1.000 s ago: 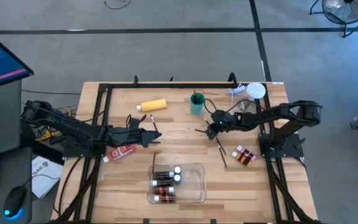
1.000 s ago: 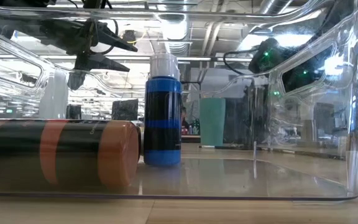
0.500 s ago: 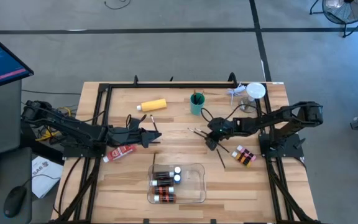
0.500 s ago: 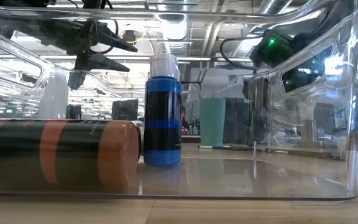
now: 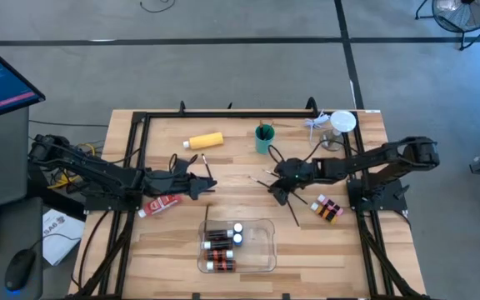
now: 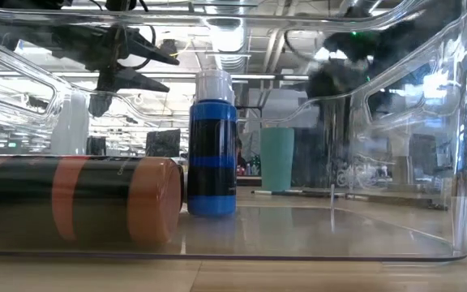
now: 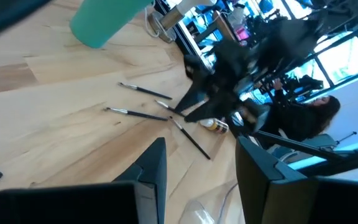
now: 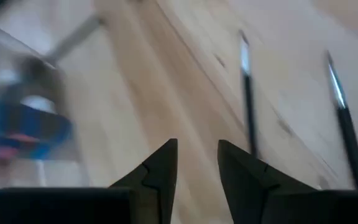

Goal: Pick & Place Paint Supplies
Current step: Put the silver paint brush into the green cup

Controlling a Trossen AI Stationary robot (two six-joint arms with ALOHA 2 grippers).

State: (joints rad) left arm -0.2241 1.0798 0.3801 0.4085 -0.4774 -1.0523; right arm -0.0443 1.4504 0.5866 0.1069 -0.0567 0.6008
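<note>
Near the middle of the table, your right gripper (image 5: 278, 185) hangs low over the loose paint brushes (image 5: 294, 205), and its wrist view shows the two fingers (image 8: 160, 168) spread with a clear gap and nothing between them. Two brush shafts (image 8: 248, 99) lie on the bare wood just ahead of those fingers, but you are rising away from them; for a pinch on a thin handle, keep the jaws square across the shaft, because something that slim lying flat will likely skate away if one tip meets it first. Your left gripper (image 5: 200, 185) waits over the left half of the table, near the red paint tube (image 5: 163, 204), its fingers (image 7: 151, 168) also apart and empty. The clear tray (image 5: 267, 250) at the front edge already holds several small bottles (image 5: 220, 243), one blue bottle (image 6: 212, 144) standing upright and a brown one lying on its side, which suggests the tray is the drop point. Still outside it are the yellow bottle (image 5: 205, 141) toward the back, a pair of small bottles (image 5: 327, 208) on the right and the brushes; the teal cup (image 5: 263, 138) stands just behind your right gripper.
</note>
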